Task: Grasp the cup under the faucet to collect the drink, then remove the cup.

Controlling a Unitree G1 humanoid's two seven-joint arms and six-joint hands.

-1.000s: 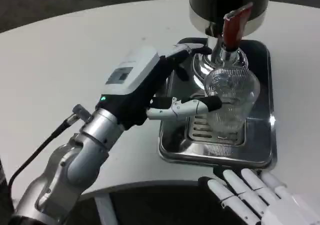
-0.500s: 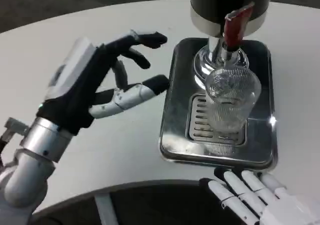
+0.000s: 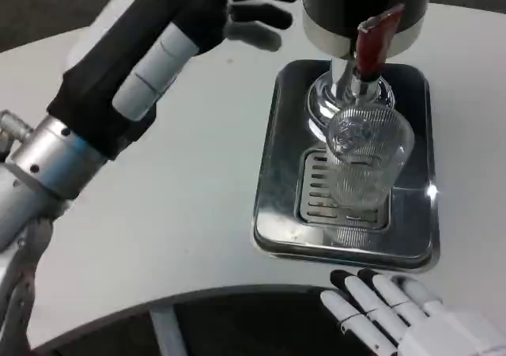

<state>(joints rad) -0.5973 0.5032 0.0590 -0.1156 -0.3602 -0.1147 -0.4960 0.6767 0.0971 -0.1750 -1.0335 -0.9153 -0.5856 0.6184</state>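
Ribbed clear glass is what I'm watching: the cup (image 3: 362,162) stands on the slotted grate at the middle of the steel drip tray (image 3: 273,206), directly beneath the faucet (image 3: 353,87) with its red lever (image 3: 373,41), and nothing is touching it. A second ago my left hand (image 3: 186,16) sat right against the cup's left side, fingers reaching around it; half a second ago it had backed off over the table left of the tray, and now it is raised up toward the tray's far left corner, beside the dark body of the dispenser (image 3: 360,0). Its fingers are spread and hold nothing. I read that as the cup being positioned and released, with the hand now heading for the lever or the dispenser top, so the pouring part of the job looks about to start; I see no liquid in the cup yet, though clear glass makes that hard to judge.

My right hand (image 3: 395,312) is held flat in the air above the table's near edge, just in front of the tray's near right corner, fingers stretched out and holding nothing, barely shifted.

Polished metal on the tray and faucet base throws bright glints; the round table (image 3: 158,213) is matte white.
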